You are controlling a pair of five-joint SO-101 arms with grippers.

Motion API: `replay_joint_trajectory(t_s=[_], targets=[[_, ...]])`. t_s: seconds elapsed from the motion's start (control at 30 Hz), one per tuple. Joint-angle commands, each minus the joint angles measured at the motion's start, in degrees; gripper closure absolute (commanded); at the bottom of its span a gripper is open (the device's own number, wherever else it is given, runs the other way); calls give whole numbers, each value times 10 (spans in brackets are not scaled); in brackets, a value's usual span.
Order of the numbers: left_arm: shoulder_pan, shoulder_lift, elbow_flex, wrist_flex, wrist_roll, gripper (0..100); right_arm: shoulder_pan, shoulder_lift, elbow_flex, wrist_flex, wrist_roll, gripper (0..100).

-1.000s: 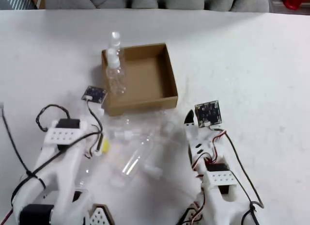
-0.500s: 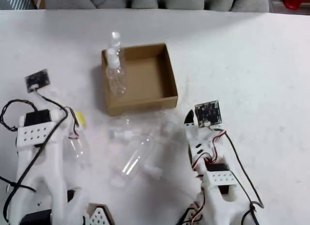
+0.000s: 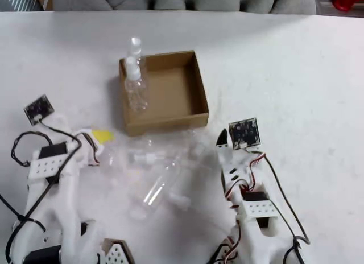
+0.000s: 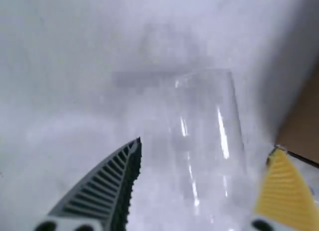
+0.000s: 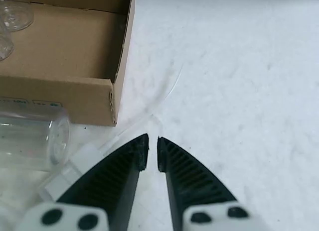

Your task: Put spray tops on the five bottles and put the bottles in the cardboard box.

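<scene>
Moved: my left arm has swung toward the desk's left edge, away from the spot in front of the box where it was a second ago. My right arm has kept still.
Left pincer: spread wide, with the grey finger on one side and the yellow finger on the other. It sits left of the box's front-left corner.
Clear bottle: it lies between my left fingers. I cannot tell whether either finger touches it.
Right pincer: pressed together on nothing, with only a thin slit between the tips. It rests low over the desk, just off the box's front-right corner.
Cardboard box: open-topped, near the middle of the desk.
Capped bottles: two with spray tops stand upright along the box's left wall.
Loose bottle: it lies on its side in front of the box, between my two arms.
Second loose bottle: it lies just beside the box's front wall.
</scene>
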Motion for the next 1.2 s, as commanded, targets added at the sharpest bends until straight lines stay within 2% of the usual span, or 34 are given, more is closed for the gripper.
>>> replay_joint_trajectory(t_s=[0.0, 0.13, 0.47, 0.53, 0.6, 0.7, 0.83, 0.87, 0.93, 1.0, 1.17], targets=[[-6, -22, 2, -15, -37, 623, -4, 1, -4, 1, -2, 984], [-13, -29, -18, 20, -87, 622, -4, 1, -4, 1, -2, 984], [-40, -135, -215, 265, -207, 627, -5, 1, -4, 1, -2, 984], [-36, -162, -229, 297, -255, 627, -5, 1, -4, 1, -2, 984], [-31, -188, -231, 331, -334, 632, -5, 1, -4, 1, -2, 984], [-29, -211, -230, 382, -439, 730, -5, 1, -4, 1, -2, 984], [-28, -217, -230, 417, -501, 973, -5, 1, -4, 1, -2, 984], [-27, -216, -229, 424, -519, 990, -6, 1, -4, 1, -2, 984], [-27, -216, -222, 450, -558, 945, -6, 1, -4, 1, -2, 984], [-18, -216, -207, 457, -589, 963, -6, 1, -4, 1, -2, 984], [51, -216, -136, 454, -629, 980, -6, 1, -4, 1, -2, 984]])
